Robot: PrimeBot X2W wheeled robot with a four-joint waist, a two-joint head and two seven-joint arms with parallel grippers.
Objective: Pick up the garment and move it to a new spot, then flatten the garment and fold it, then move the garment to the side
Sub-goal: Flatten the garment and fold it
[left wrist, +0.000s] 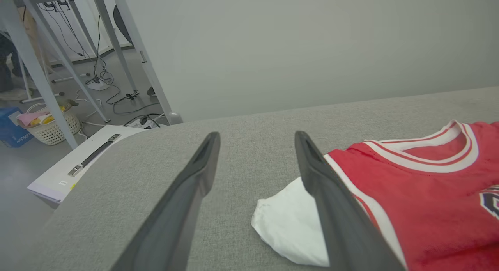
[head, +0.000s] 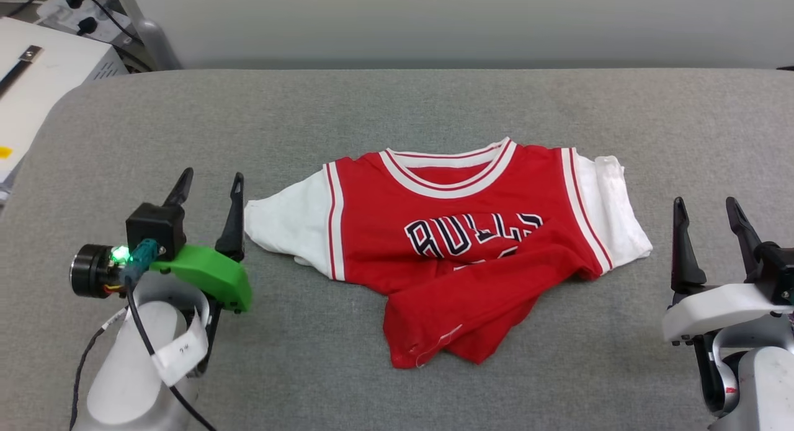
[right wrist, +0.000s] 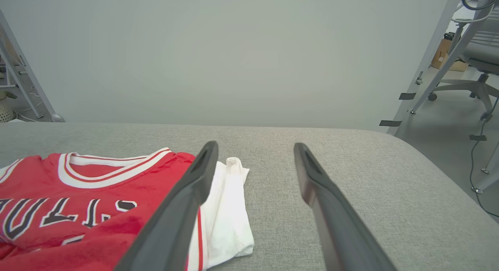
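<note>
- At the middle of the head view, the garment (head: 459, 232) lay front up on the grey table (head: 397, 102), collar (head: 450, 167) toward the top of the frame. Flattening looked like the step in hand.
- Its hem (head: 446, 332) was bunched and twisted toward the lower middle, so a good move would pinch one hem corner in each gripper. It would take both layers and draw evenly down and outward without dragging the collar.
- At lower left, the left gripper (head: 211, 177) stood with jaws spread and empty, one finger just beside the white sleeve (head: 285, 223).
- At lower right, the right gripper (head: 705, 203) was likewise spread and empty, near the other sleeve (head: 614, 214) but clear of it.
- Body red, short sleeves white, collar and sleeve seams trimmed in red and white stripes. The black lettering (head: 471, 232) was partly covered by the folded-up cloth.
</note>
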